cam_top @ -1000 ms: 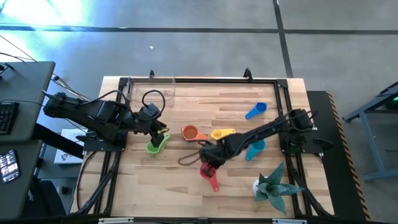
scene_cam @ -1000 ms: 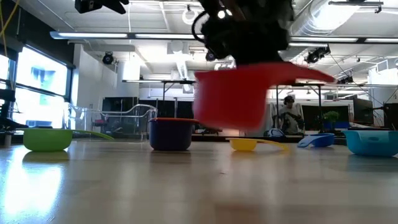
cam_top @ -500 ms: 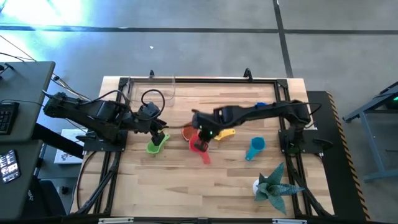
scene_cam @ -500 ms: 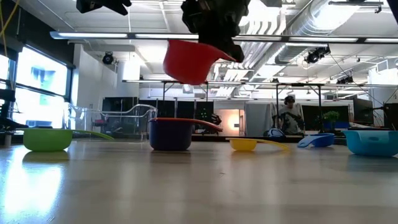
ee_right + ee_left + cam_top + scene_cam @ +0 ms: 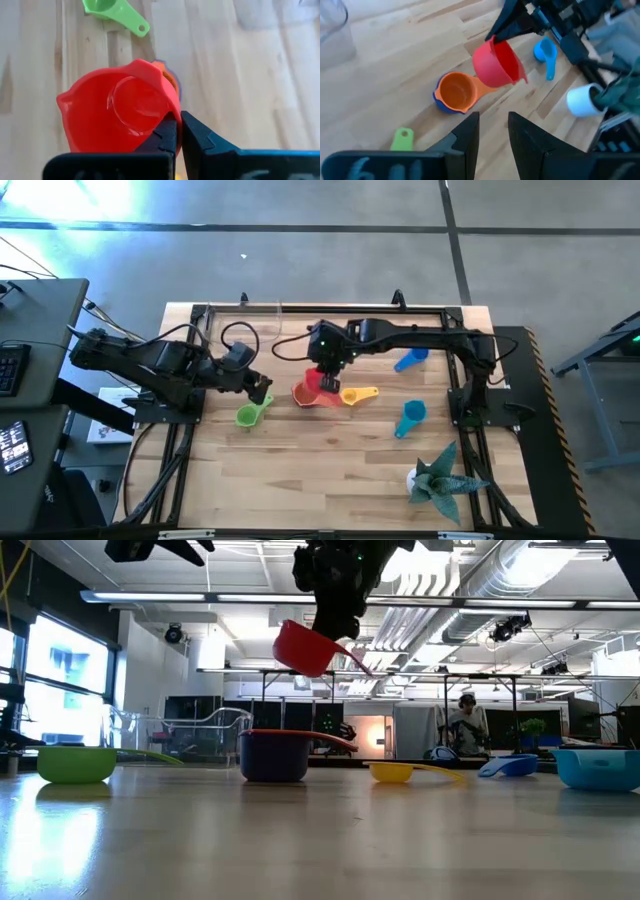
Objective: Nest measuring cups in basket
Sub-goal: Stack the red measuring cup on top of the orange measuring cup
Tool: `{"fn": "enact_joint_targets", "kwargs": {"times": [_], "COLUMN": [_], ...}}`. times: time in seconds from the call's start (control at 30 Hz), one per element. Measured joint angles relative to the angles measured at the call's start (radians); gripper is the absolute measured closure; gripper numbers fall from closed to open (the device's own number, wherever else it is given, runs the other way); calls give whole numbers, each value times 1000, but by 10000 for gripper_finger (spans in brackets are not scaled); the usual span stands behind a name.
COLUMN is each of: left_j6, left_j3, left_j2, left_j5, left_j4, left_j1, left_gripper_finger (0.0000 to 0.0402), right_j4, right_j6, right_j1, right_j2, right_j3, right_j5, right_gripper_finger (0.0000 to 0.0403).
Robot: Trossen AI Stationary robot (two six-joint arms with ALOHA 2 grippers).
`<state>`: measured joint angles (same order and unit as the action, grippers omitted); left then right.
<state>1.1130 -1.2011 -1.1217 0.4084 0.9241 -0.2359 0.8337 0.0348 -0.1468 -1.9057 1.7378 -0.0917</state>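
My right gripper (image 5: 326,363) is shut on the red cup (image 5: 320,386), held in the air just above the orange cup (image 5: 303,392). The orange cup sits nested in a dark blue-purple cup (image 5: 273,758) at mid-table. My left gripper (image 5: 262,389) hovers open beside the green cup (image 5: 250,415), touching nothing. The yellow cup (image 5: 358,394), blue cup (image 5: 410,359) and teal cup (image 5: 410,418) rest apart on the wood. The clear basket (image 5: 262,321) stands by the far edge. My right gripper pinches the red cup's wall at its rim (image 5: 170,112), coming from above with the fingers pointing down. One finger (image 5: 166,134) seems to lie inside the bowl, the other outside. The cup is lifted clear and tilted, its handle (image 5: 356,661) slanting down.
A spiky teal plant figure (image 5: 440,478) in a white pot stands near the table's near right corner. Black frame rails (image 5: 320,310) run around the table. Bare wood lies along the near edge, in front of the cups.
My right gripper has carried the red cup from the near middle of the table up, toward the far edge and to the left. It now hangs over the orange cup. The cup has turned and tipped along the way and stayed in the shut fingers.
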Motion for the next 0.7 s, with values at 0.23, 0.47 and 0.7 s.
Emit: {"fn": "enact_joint_targets", "kwargs": {"times": [0.23, 0.47, 0.7], "left_j6": [163, 223, 270], "left_j3": [0, 0, 0], "left_j2": [0, 0, 0], "left_j5": [26, 82, 126], "left_j4": [-1, -1, -1], "left_j1": [0, 0, 0], "left_gripper_finger": [310, 310, 310], "right_j4": [-92, -109, -169], "right_j6": [172, 271, 297], "right_j1": [-13, -12, -12], "right_j2": [0, 0, -33], "right_j3": [0, 0, 0], "right_j5": [-4, -37, -85], "right_gripper_finger": [402, 402, 402]}}
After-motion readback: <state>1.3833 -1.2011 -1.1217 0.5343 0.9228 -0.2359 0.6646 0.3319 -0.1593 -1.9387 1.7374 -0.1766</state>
